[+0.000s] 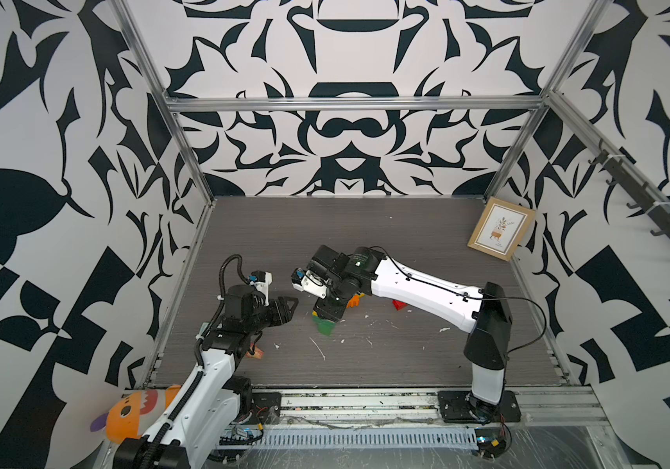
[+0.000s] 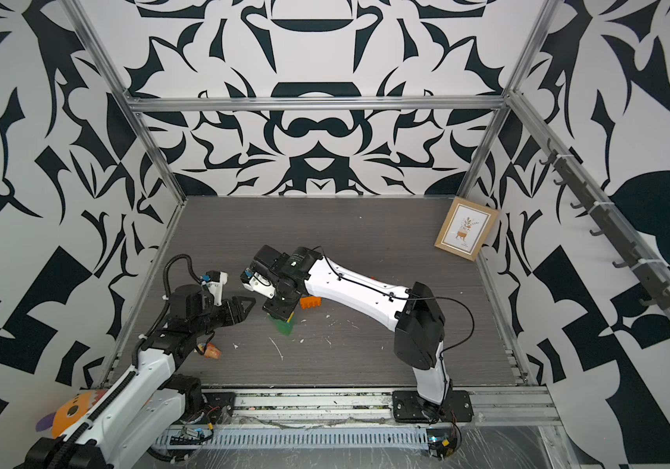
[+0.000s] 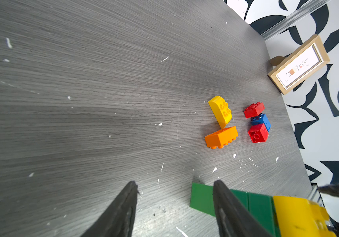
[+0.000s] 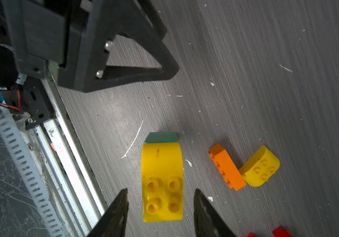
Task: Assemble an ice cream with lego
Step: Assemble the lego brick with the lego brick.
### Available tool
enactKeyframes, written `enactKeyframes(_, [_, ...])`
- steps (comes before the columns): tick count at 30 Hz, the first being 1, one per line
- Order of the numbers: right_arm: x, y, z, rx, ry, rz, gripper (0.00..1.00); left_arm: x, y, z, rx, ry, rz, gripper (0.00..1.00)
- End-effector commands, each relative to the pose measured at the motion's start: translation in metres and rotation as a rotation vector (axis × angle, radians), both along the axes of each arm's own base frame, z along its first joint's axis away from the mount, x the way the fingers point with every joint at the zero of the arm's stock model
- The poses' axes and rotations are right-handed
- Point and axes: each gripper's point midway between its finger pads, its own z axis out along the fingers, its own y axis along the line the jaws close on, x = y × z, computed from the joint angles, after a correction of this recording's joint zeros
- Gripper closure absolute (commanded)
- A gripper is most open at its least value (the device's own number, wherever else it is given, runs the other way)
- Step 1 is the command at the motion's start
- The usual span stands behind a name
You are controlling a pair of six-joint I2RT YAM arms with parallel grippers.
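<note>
Yellow bricks (image 3: pixel 221 110): two; red bricks (image 3: pixel 254 109): two; frame (image 3: pixel 299 64): one.

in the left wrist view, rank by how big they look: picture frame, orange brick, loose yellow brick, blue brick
picture frame
orange brick and loose yellow brick: too alike to rank
blue brick, partly hidden by a red brick
</note>
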Motion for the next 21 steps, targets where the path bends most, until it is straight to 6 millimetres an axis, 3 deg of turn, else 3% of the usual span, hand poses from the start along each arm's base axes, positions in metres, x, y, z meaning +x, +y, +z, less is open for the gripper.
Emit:
enactKeyframes(1, [-0.002, -0.001, 0.016, 0.042, -0.007, 0.002, 0.50, -0.001, 0.000, -0.003, -0.002, -0.001, -0.002, 0.37])
enactKeyframes(21, [-0.001, -0.001, 0.002, 0.001, 0.008, -0.007, 0.52, 0.000, 0.000, -0.003, -0.004, 0.000, -0.005, 0.37])
